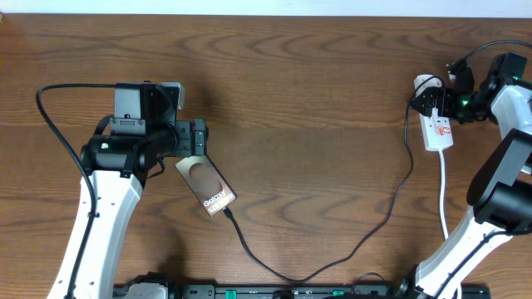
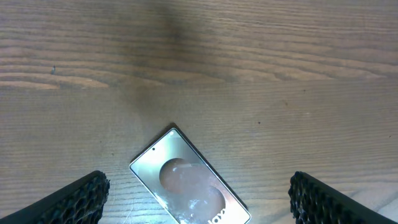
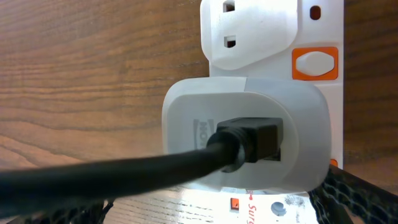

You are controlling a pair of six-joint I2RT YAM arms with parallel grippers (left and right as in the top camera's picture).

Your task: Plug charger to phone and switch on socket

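The phone (image 1: pixel 206 186) lies flat and slanted on the table, with "Galaxy" lettering near its lower right end. The thin black charger cable (image 1: pixel 366 237) meets that end with its plug tip (image 1: pixel 227 213), then curves right and up to the socket (image 1: pixel 438 131), a white power strip. My left gripper (image 1: pixel 196 138) is open high above the table, near the phone's upper end. In the left wrist view the phone (image 2: pixel 186 180) lies between the open fingers (image 2: pixel 199 205). My right gripper (image 1: pixel 445 101) hovers over the strip's far end. Its wrist view shows a white adapter (image 3: pixel 249 134) with the black cable (image 3: pixel 124 177) in it, an orange switch (image 3: pixel 316 63), and the fingers (image 3: pixel 211 214) spread apart.
The strip's white cord (image 1: pixel 443 195) runs down toward the right arm's base (image 1: pixel 465 249). An empty white socket (image 3: pixel 252 31) sits in the strip beyond the adapter. A thick black arm cable (image 1: pixel 50 124) loops at the left. Bare wood lies between the arms.
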